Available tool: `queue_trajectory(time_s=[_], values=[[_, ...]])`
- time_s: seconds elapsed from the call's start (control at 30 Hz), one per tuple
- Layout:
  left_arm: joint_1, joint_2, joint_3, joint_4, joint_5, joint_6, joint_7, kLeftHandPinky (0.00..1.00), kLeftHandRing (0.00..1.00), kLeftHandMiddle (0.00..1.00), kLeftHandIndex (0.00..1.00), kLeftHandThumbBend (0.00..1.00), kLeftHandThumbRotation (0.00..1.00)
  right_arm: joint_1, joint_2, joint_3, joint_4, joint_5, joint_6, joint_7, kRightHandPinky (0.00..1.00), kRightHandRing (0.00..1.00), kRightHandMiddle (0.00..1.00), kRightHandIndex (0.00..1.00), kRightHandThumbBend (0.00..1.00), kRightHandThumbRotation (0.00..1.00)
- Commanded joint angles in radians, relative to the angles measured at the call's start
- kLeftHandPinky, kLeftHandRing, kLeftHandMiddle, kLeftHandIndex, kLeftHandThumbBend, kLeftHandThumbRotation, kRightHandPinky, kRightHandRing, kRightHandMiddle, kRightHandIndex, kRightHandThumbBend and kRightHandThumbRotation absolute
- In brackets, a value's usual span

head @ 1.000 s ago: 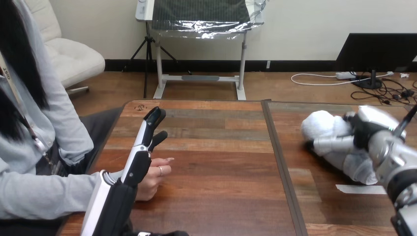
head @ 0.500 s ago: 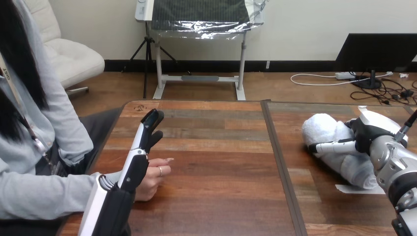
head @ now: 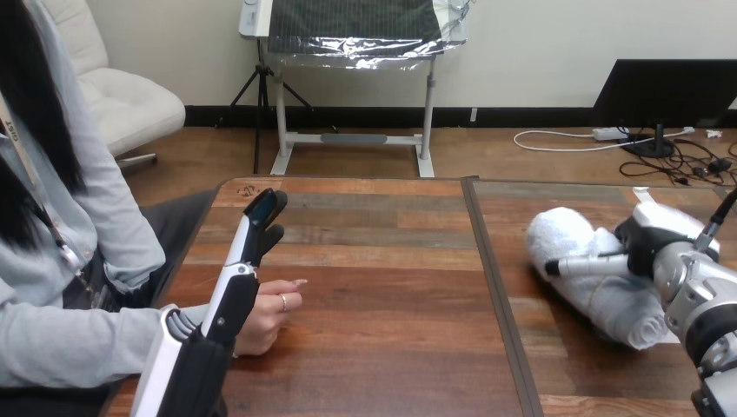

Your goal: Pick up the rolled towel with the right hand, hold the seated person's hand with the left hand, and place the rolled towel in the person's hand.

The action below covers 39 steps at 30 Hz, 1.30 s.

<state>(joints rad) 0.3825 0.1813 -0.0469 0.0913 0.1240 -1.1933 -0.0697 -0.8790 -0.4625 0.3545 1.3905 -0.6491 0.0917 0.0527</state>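
Rolled towel [head: 600,291]: white, at 3 o'clock on the wooden surface [head: 382,287].
Right hand [head: 654,243]: against the towel.
Left hand [head: 233,300]: fingers straight, over the person's hand [head: 274,306] at 8 o'clock.

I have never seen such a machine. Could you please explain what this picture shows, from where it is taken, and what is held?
The picture comes from a camera on a humanoid robot's head, looking down at a wooden table. Both machine arms are its own. Its left hand, fingers straight, stands beside the person's hand, which rests on the table; it does not hold it. Its right hand is against a white rolled towel; whether it grips it, I cannot tell.
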Motion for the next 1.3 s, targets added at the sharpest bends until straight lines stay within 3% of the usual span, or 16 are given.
queue_trajectory(time_s=[0.0,0.27,0.47,0.7,0.97,1.1,1.17,1.27], values=[[-0.028,-0.008,0.017,-0.037,-0.003,-0.029,0.009,0.95,1.00,1.00,1.00,1.00,0.79,0.044,0.053,0.024,0.009,-0.015,0.007,0.017,0.41,0.70,0.74,0.76,0.95,0.68],[-0.023,-0.010,0.033,-0.037,0.006,-0.038,0.009,0.88,0.97,1.00,1.00,1.00,0.79,0.056,0.059,0.007,0.007,0.001,0.017,-0.016,0.36,0.65,0.72,0.74,0.96,0.58],[-0.014,-0.003,0.023,-0.043,-0.013,-0.025,0.002,0.86,0.96,1.00,1.00,1.00,0.78,0.063,0.063,-0.016,0.006,0.023,0.018,-0.045,0.36,0.70,0.76,0.76,0.94,0.46],[-0.016,-0.003,0.032,-0.050,-0.007,-0.024,0.003,0.84,0.95,0.99,1.00,1.00,0.77,0.070,0.065,0.001,0.006,0.004,0.021,-0.103,0.36,0.70,0.77,0.77,0.92,0.27],[-0.020,0.008,0.018,-0.061,-0.027,-0.011,-0.003,0.83,0.95,1.00,1.00,1.00,0.76,0.066,0.066,0.024,0.009,-0.018,0.030,-0.118,0.32,0.58,0.67,0.69,0.94,0.12],[-0.025,0.005,0.025,-0.057,-0.018,-0.015,-0.001,0.85,0.96,1.00,1.00,1.00,0.77,0.062,0.068,0.006,0.007,0.001,0.027,-0.122,0.31,0.54,0.64,0.66,0.94,0.05],[-0.031,0.002,0.021,-0.050,-0.021,-0.020,0.000,0.86,0.96,1.00,1.00,1.00,0.76,0.063,0.068,0.001,0.007,0.006,0.022,-0.124,0.32,0.53,0.62,0.59,0.92,0.03],[-0.022,-0.001,0.017,-0.066,-0.021,0.001,0.000,0.86,0.96,1.00,1.00,1.00,0.76,0.063,0.069,0.008,0.007,-0.001,0.019,-0.137,0.33,0.53,0.62,0.57,0.90,0.01]])
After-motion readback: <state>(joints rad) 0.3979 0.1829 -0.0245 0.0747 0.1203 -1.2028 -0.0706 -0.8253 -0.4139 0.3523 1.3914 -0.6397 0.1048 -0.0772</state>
